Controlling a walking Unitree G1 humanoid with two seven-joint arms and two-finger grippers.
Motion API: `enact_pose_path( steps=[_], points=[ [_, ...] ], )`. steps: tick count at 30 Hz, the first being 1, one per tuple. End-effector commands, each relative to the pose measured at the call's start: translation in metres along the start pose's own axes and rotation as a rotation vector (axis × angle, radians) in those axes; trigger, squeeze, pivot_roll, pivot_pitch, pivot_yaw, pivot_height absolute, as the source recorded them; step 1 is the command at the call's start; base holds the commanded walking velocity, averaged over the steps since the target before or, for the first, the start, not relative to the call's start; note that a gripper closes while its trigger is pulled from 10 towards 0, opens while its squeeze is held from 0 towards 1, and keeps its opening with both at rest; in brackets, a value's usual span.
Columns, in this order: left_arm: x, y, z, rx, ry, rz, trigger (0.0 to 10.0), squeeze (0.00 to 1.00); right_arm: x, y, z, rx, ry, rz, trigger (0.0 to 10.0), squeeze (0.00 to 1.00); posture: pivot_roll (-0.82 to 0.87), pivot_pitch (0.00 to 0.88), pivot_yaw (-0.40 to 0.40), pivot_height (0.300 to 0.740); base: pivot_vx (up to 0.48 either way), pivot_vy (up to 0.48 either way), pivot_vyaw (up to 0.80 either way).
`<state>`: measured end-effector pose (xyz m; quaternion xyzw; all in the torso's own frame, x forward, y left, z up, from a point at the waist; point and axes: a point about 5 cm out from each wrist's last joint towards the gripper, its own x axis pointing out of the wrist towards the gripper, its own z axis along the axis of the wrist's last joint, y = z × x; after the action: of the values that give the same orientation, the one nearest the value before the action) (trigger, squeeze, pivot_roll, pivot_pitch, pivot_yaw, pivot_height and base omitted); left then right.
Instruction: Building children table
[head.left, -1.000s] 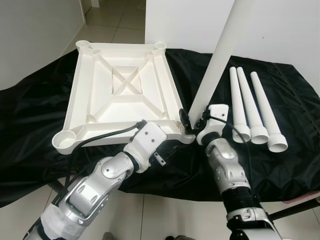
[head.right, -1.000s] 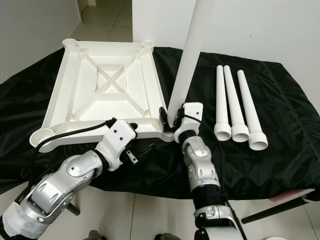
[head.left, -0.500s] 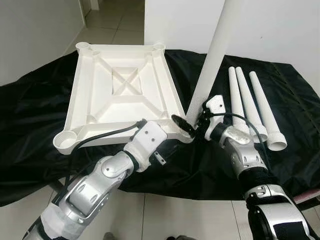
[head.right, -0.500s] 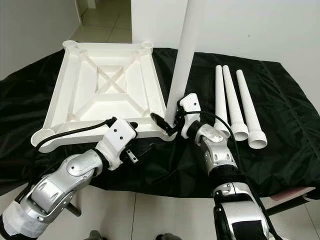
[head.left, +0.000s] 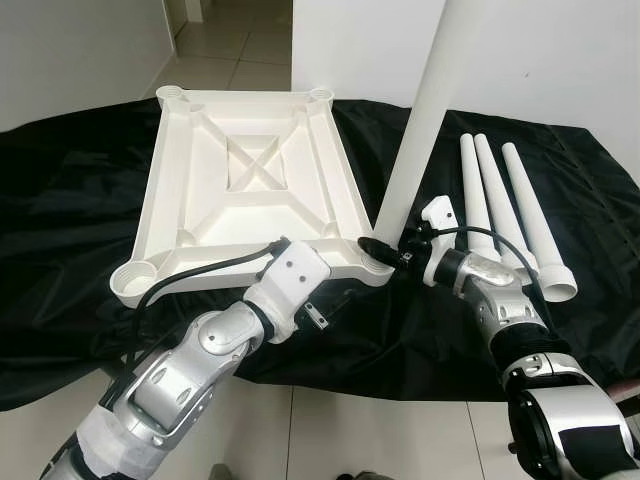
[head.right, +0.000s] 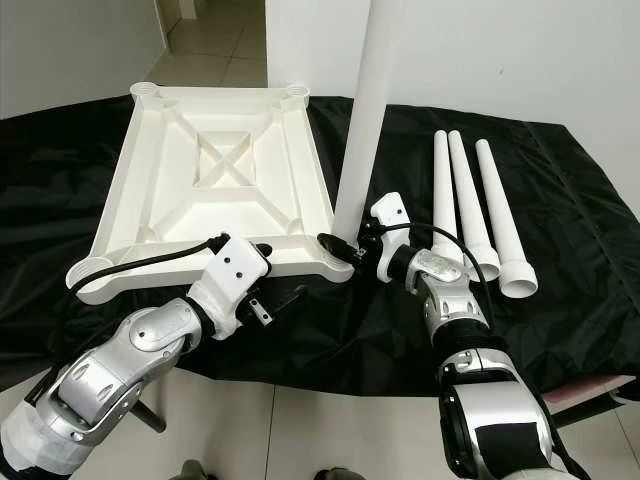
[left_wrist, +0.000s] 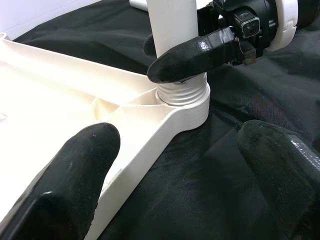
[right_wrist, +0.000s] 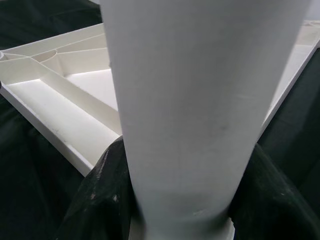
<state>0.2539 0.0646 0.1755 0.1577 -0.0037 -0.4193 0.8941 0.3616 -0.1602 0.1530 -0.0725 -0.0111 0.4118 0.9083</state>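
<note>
Right pincer lowered, gripping leg

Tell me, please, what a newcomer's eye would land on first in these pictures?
The tall white leg standing upright in the near right corner socket of the upturned white tabletop, with the right claw clamped around its base. Three spare legs lie side by side on the black cloth to the right.

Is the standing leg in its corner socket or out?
In: the leg stands upright, threaded base in the tabletop corner socket, right gripper around it.
</note>
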Motion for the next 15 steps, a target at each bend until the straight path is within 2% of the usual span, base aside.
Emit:
enact_pose_path(
  steps=[1,5,15],
  points=[
    [-0.001,-0.004,0.002,0.008,0.000,-0.117,10.0,0.00,-0.003,0.003,-0.015,0.070,0.029,-0.032,10.0,0.00,0.00,0.088,-0.009,0.740,0.000,0.000,0.00],
    [-0.001,-0.005,0.002,0.007,0.000,-0.118,10.0,0.00,-0.001,0.005,-0.016,0.109,0.005,-0.075,10.0,0.00,0.00,0.091,-0.011,0.740,0.000,0.000,0.00],
    [-0.001,-0.005,0.001,-0.001,-0.001,-0.117,10.0,0.00,0.012,0.015,-0.017,0.128,0.004,-0.220,10.0,0.00,-0.01,0.096,-0.011,0.740,0.000,0.000,0.00]
  ],
)
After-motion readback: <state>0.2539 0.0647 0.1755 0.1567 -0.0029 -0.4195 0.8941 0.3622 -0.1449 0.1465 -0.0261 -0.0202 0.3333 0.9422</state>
